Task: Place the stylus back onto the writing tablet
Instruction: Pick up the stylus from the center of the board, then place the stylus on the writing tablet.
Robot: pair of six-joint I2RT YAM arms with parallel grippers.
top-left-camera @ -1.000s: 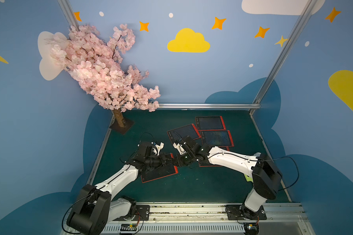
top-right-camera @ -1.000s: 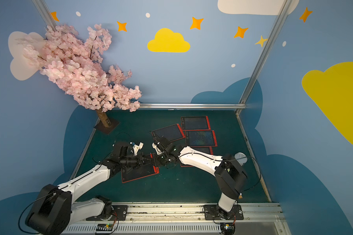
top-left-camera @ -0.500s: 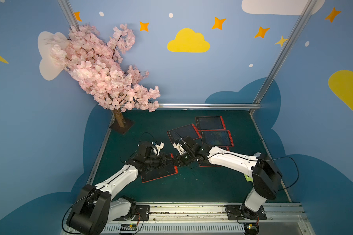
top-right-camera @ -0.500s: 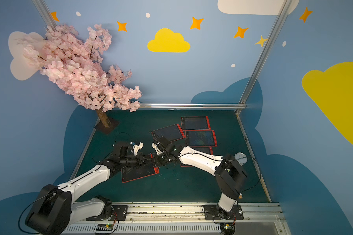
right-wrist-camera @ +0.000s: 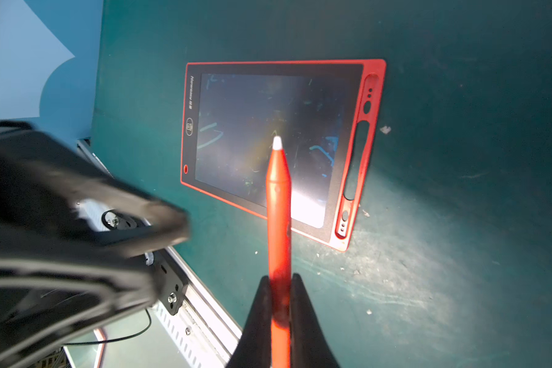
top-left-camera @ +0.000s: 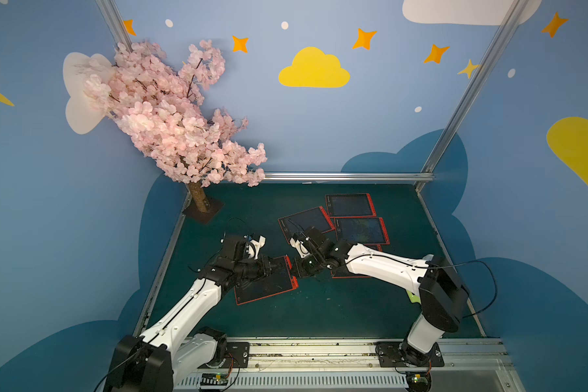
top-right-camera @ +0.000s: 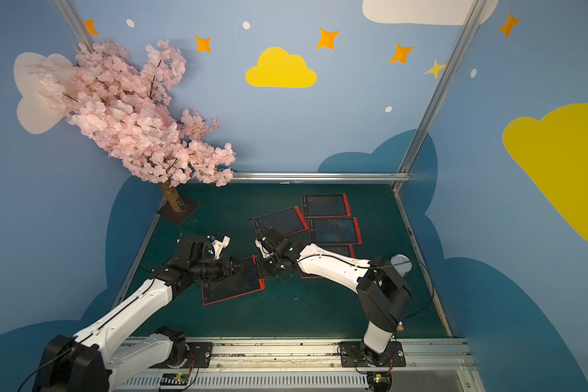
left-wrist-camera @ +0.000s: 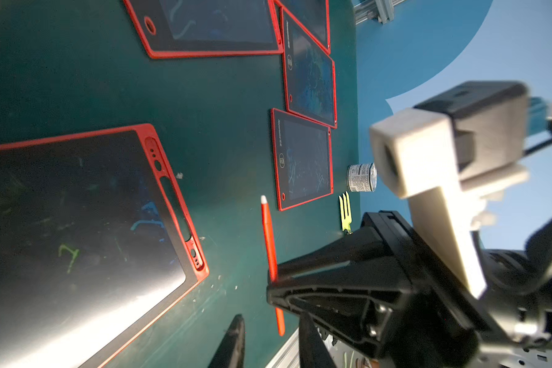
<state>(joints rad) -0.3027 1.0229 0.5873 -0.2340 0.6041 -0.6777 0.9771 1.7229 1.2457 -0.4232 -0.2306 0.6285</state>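
The red stylus (right-wrist-camera: 278, 197) with a white tip is clamped between the fingers of my right gripper (right-wrist-camera: 279, 277), which is shut on it. The stylus points over the dark screen of the red-framed writing tablet (right-wrist-camera: 268, 111) lying flat on the green mat. In the left wrist view the stylus (left-wrist-camera: 268, 229) runs down past the right gripper's black body, and its rear end sits in the gap of my left gripper (left-wrist-camera: 273, 347). The left jaws are apart and not touching the stylus. In both top views the two grippers (top-left-camera: 287, 268) (top-right-camera: 260, 266) meet tip to tip at the tablet's (top-left-camera: 265, 281) (top-right-camera: 231, 283) right edge.
Three more red-framed tablets (top-left-camera: 306, 222) (top-left-camera: 350, 205) (top-left-camera: 360, 230) lie behind, and another sits partly under the right arm. A pink blossom tree (top-left-camera: 170, 118) stands at the back left. A small can (left-wrist-camera: 360, 177) and a yellow-green fork (left-wrist-camera: 344, 210) lie near the right edge.
The left gripper's jaws have parted and let go of the stylus, which stays in the right gripper. The left arm has drawn back to the left; the right arm has hardly moved.
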